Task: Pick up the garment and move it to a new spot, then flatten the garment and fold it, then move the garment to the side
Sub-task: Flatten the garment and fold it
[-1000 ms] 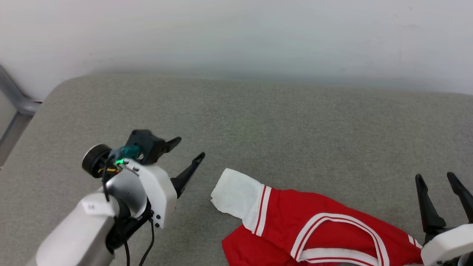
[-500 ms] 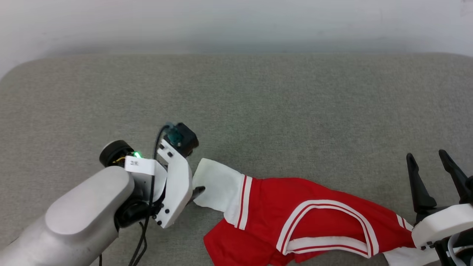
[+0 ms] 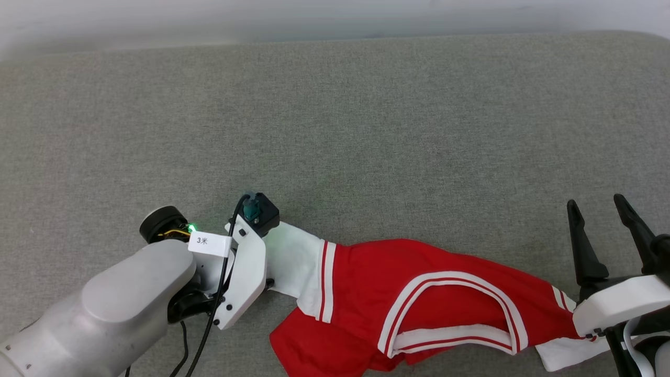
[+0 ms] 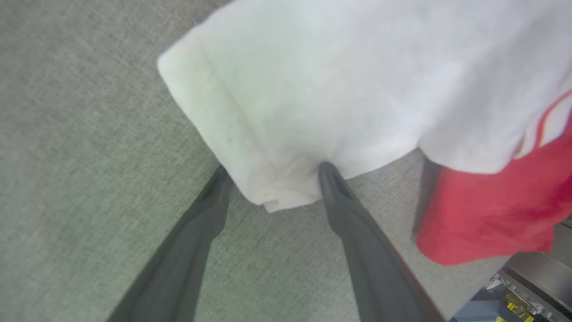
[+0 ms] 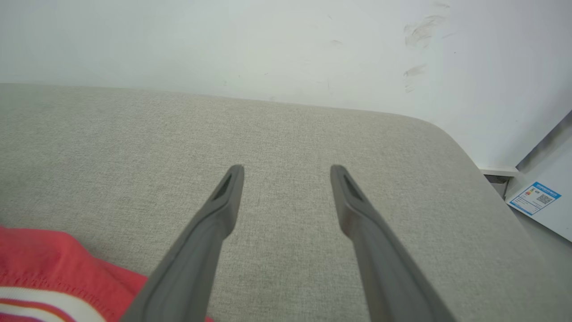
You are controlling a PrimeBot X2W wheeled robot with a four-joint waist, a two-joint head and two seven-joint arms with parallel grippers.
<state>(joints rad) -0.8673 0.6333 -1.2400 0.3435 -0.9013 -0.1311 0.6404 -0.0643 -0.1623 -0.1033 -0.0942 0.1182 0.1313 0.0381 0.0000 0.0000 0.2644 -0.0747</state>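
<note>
PICTURED: The left gripper [image 4: 273, 176] is seen with its jaws spread wide, set to either side of a bunched corner of the white sleeve end [image 4: 321, 89]. Both tips are at the cloth's edge and nothing is yet clamped. The right gripper [image 3: 595, 201] is likewise held released, its two dark fingers parted above bare upholstery with nothing between them. The garment [image 3: 366, 272], a red jersey T-shirt, is laid crumpled along the near side of the grey fabric cushion [image 3: 335, 115], stretched between the two arms. One white sleeve end is tucked beneath the left wrist, and the other lies by the right wrist housing. The neck opening is edged with red-and-white striped trim [image 3: 445, 276]. A white tag [image 3: 209, 242] on the left forearm is marked "3米". Beyond the cushion's rounded corner, a blue-and-white sticker [image 5: 534, 198] bearing a QR code is fixed to a pale panel; its small print cannot be read. A scuffed white wall [image 5: 268, 40] is seen behind.
</note>
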